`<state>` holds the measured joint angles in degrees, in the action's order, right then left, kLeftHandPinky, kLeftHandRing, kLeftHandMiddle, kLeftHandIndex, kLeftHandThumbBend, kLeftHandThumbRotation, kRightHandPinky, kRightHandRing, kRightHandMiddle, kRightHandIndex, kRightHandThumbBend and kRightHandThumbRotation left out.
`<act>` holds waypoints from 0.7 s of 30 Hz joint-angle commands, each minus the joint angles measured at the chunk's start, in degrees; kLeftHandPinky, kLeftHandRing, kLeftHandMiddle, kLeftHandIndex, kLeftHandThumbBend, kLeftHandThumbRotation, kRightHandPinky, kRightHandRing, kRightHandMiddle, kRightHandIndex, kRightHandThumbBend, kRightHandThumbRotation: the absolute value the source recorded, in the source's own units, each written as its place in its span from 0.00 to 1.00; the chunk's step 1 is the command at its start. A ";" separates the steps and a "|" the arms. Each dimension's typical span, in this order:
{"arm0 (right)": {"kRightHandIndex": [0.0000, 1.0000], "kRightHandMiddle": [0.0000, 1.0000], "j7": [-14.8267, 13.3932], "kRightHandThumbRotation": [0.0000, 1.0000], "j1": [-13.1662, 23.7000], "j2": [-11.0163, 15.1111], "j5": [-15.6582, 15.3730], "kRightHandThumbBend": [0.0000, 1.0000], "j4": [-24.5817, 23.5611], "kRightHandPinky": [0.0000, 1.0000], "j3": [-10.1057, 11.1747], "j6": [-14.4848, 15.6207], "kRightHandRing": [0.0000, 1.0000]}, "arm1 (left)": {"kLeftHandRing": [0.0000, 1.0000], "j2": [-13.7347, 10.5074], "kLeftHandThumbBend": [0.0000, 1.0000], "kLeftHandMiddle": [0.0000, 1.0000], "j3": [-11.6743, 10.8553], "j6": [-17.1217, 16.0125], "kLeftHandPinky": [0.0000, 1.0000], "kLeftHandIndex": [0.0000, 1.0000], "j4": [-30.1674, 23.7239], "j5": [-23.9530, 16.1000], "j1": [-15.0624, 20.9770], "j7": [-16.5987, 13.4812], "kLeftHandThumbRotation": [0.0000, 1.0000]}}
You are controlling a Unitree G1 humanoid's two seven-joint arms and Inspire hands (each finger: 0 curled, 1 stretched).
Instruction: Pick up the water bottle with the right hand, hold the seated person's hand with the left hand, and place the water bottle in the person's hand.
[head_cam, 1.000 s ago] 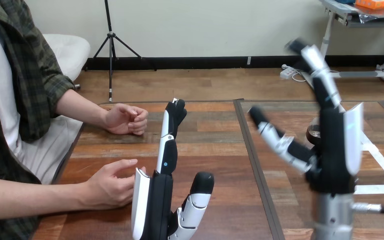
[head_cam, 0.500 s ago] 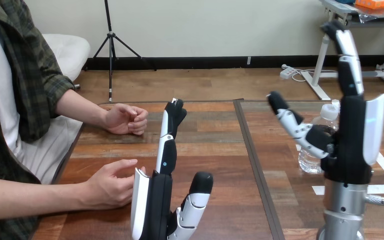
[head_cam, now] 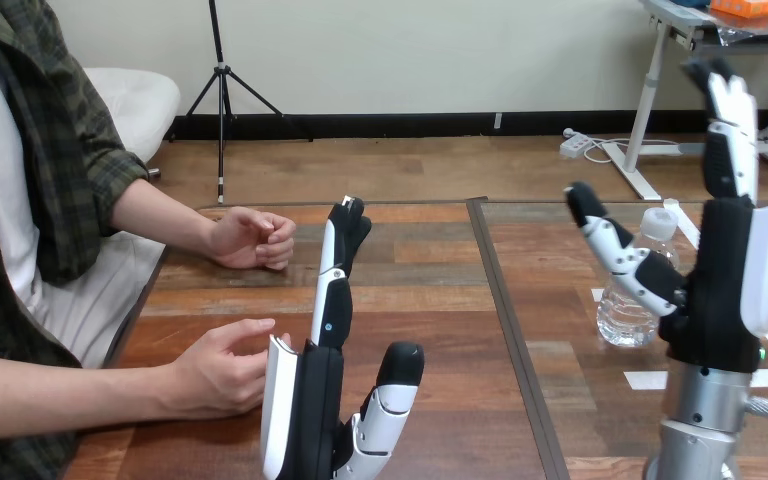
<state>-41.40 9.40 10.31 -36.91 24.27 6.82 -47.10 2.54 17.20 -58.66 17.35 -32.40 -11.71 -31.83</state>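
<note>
- Far left: person's far hand fisted on the counter, well apart from both robot hands; no part in the hand-off as things stand
- Person's near hand on its side on the counter, thumb up, fingers loosely bent, fingertips at the white shell of the left robot hand; touching or just beside, cannot tell; risk: palm facing sideways, so nowhere to set a bottle unless turned up
- Left robot hand upright, fingers straight, thumb out, gripping nothing; not curled round the person's near hand; risk: closing edge-on likely to pinch the fingers or miss the hand altogether
- Water bottle upright on the counter's right part, lower half partly behind the thumb of the right robot hand; not yet grasped
- Right robot hand raised, spread wide, empty, thumb angled toward the water bottle; risk: thumb leading in could tip it over; thin clear plastic probably prone to squashing or slipping under a hard squeeze; carry leftward across the counter passing close to the left robot hand, so some chance of a clash
</note>
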 commanded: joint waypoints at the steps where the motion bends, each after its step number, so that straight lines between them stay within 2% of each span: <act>1: 0.94 0.99 -1.73 0.49 4.75 1.93 -0.48 0.70 1.08 1.00 -0.33 1.58 1.00 | 0.95 1.33 0.52 0.98 0.00 -0.19 0.93 1.00 -0.25 -0.38 0.78 -0.01 1.00; 5: 0.96 1.00 -2.02 0.51 4.94 2.37 -0.03 0.72 1.58 1.00 -0.36 4.01 1.00 | 0.94 1.26 0.52 0.98 -0.26 -0.15 0.93 1.00 -0.35 -1.18 0.84 -0.49 1.00; 13: 0.96 1.00 -4.00 0.54 5.65 3.51 -0.53 0.74 2.87 1.00 -0.75 6.80 1.00 | 0.94 1.19 0.53 0.97 -0.46 -0.10 0.91 1.00 -0.40 -1.47 0.84 -0.78 1.00; 19: 0.96 1.00 -3.73 0.55 6.51 4.04 1.63 0.75 5.25 1.00 -0.91 6.59 1.00 | 0.94 1.01 0.53 0.97 -0.36 -0.29 0.91 1.00 -0.27 -0.97 0.77 -0.43 1.00; 21: 0.96 1.00 -2.73 0.55 6.83 3.94 3.36 0.76 6.23 1.00 -0.70 6.75 1.00 | 0.94 0.91 0.53 0.98 -0.14 -0.63 0.91 1.00 0.05 -0.05 0.88 0.08 1.00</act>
<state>-44.74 10.62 13.18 -35.91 28.97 6.51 -40.59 2.52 17.11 -58.63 17.35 -33.32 -11.74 -32.05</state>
